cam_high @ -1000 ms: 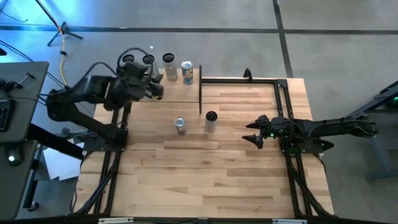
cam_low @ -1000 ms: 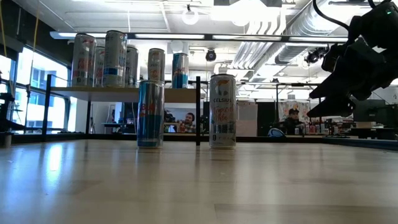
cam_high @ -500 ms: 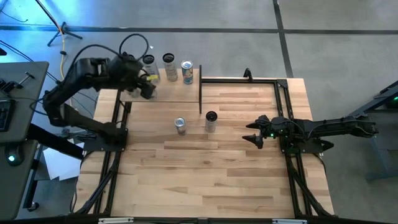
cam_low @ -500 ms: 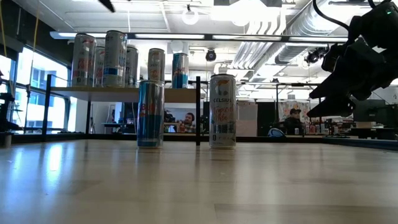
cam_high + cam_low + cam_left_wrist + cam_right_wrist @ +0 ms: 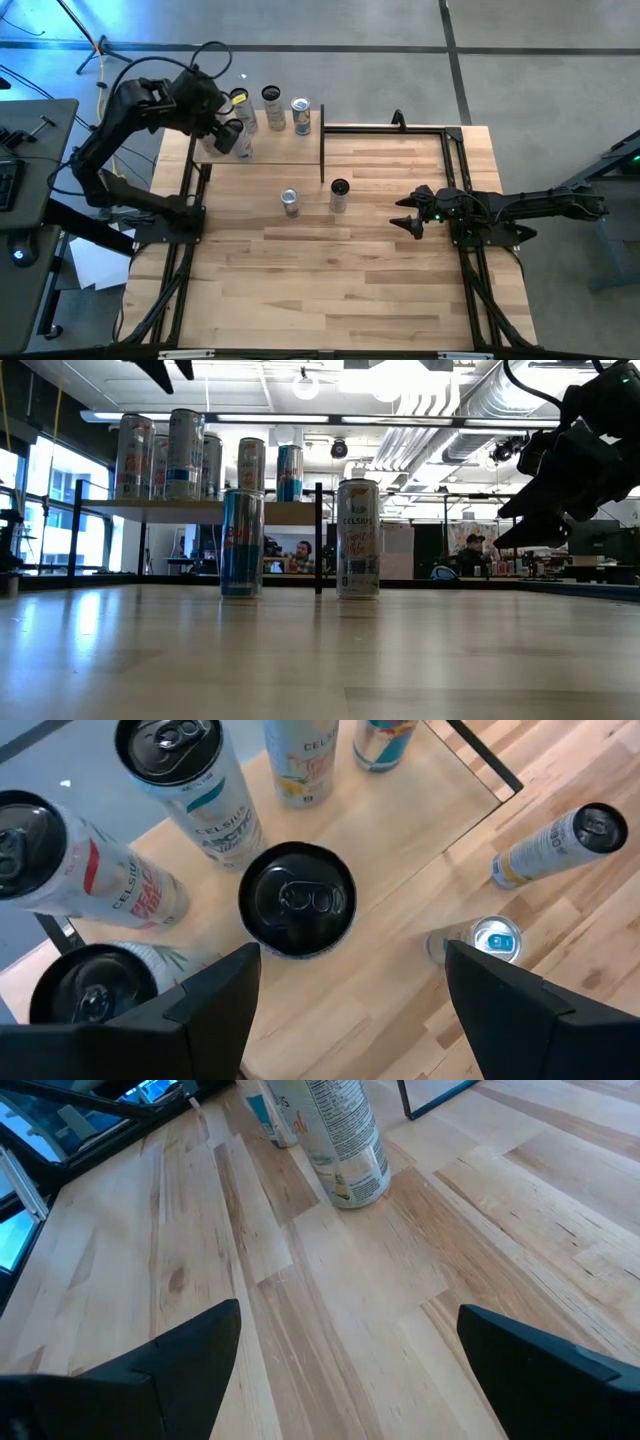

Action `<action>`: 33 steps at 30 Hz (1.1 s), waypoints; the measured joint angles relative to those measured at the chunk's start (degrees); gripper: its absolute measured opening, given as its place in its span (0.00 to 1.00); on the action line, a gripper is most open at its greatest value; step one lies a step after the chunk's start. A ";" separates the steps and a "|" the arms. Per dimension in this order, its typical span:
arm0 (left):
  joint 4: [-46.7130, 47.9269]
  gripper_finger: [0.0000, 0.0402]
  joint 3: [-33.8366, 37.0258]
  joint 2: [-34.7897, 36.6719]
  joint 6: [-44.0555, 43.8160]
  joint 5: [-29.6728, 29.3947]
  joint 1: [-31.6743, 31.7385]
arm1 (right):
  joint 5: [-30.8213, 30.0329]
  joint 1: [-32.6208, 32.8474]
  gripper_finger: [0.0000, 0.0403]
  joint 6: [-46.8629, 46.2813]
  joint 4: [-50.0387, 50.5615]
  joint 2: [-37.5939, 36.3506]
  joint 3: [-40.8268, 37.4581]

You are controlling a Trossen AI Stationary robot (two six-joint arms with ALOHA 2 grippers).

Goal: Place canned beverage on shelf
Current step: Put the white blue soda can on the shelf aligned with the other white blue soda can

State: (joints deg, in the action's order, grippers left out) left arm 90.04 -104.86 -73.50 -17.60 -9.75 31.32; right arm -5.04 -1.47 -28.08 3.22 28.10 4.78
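so, left gripper [image 5: 345, 1010] fingers were spread wide with nothing between them, hanging above the shelf [image 5: 290, 148] and looking straight down on a black-topped can [image 5: 297, 901] standing upright on the pale board. more cans stood around it there, all upright, five visible in the left wrist view.

right gripper [image 5: 404, 222] was also spread and holding nothing, parked low over the tabletop [image 5: 330, 280] on the right side, pointed toward the two cans not yet shelved.

those two: the silver-topped can [image 5: 290, 201] and the dark-topped can [image 5: 339, 193], both standing upright on the table just in front of the shelf, beside its black post [image 5: 322, 145]. long axes vertical, so a side grasp looked like the natural approach.

key relation: both loose cans sat between the arms. the left gripper was up over the shelf and would have to come down and forward toward the silver-topped one; the right gripper was already at table height and looked closer to the dark-topped one.
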 joint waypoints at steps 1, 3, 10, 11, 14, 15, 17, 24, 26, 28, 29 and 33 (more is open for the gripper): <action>-0.02 0.72 0.00 -0.35 0.30 0.37 0.41 | 0.00 0.00 0.89 0.00 0.00 -0.01 0.00; -0.01 0.72 0.00 -1.16 0.65 1.09 1.05 | -0.02 -0.01 0.89 0.00 0.02 -0.01 0.00; -0.02 0.72 0.00 -4.45 5.04 -0.43 1.35 | -0.05 0.00 0.89 0.00 0.00 0.01 0.00; -0.03 0.72 0.01 -4.83 5.81 -1.12 1.35 | -0.06 -0.01 0.89 0.00 0.00 -0.01 0.00; -0.04 0.72 0.02 -5.96 7.91 -1.82 1.92 | -0.07 0.00 0.89 0.00 0.00 0.02 0.00; -0.03 0.72 0.02 -6.32 8.53 -1.82 2.34 | -0.09 0.00 0.89 0.00 0.00 0.00 0.00; -0.03 0.72 0.02 -6.93 9.58 -1.87 3.17 | -0.09 -0.01 0.89 0.00 0.00 -0.01 0.00; -0.02 0.72 0.02 -7.99 12.23 -0.25 6.65 | -0.11 0.00 0.89 0.00 0.00 0.02 0.00; -0.06 0.72 0.02 -8.29 12.34 0.44 7.47 | -0.13 0.02 0.89 0.00 0.00 0.02 0.00; -0.05 0.72 0.02 -8.30 12.77 1.12 8.10 | -0.13 0.02 0.89 0.00 0.00 0.02 0.00; -0.02 0.71 0.02 -8.28 13.17 1.55 8.38 | -0.28 -0.01 0.89 0.00 0.00 0.02 0.00; -0.02 0.71 0.02 -8.28 13.37 2.03 8.49 | -0.34 0.02 0.89 0.02 0.01 0.02 0.00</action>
State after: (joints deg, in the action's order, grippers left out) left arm 90.02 -104.84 -81.78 -4.23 -7.73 39.81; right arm -5.38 -1.45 -28.05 3.23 28.12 4.78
